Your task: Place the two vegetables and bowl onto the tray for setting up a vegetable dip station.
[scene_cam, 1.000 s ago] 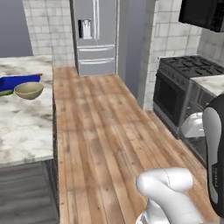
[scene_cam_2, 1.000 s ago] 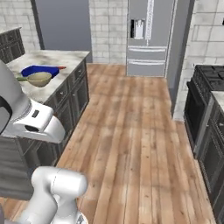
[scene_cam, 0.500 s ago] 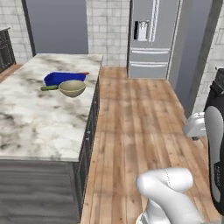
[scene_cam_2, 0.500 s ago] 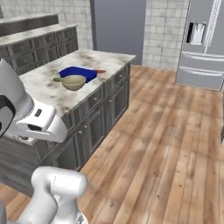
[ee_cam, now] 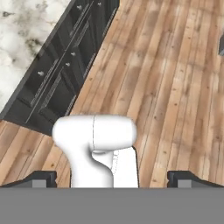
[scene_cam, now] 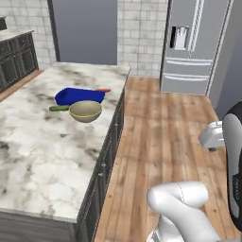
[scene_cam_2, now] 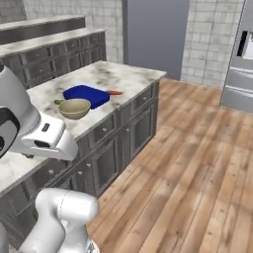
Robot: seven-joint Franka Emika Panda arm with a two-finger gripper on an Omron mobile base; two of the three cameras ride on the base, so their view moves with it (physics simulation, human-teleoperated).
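- Gripper [ee_cam: 112, 177]: seen in the hand view; two dark finger tips at the lower left and lower right, spread wide apart, holding nothing and touching nothing; wooden floor [ee_cam: 175, 74] lies beyond it.
- Cucumber [scene_cam: 59, 108]: dark green, lying on the marble island counter [scene_cam: 42, 156], just left of the bowl and beside the tray's near edge.
- Tray [scene_cam: 78, 95]: deep blue, flat on the counter, directly behind the bowl.
- Bowl [scene_cam: 85, 111]: yellowish-tan, upright on the counter, at the tray's near edge; touching or not, cannot tell.
- Carrot [scene_cam: 103, 90]: orange, at the tray's far right corner, near the counter edge.
- Island cabinets [scene_cam_2: 116, 143]: dark grey, with small knobs.
- Refrigerator [scene_cam: 196, 45]: stainless, against the tiled back wall, well apart from the island.
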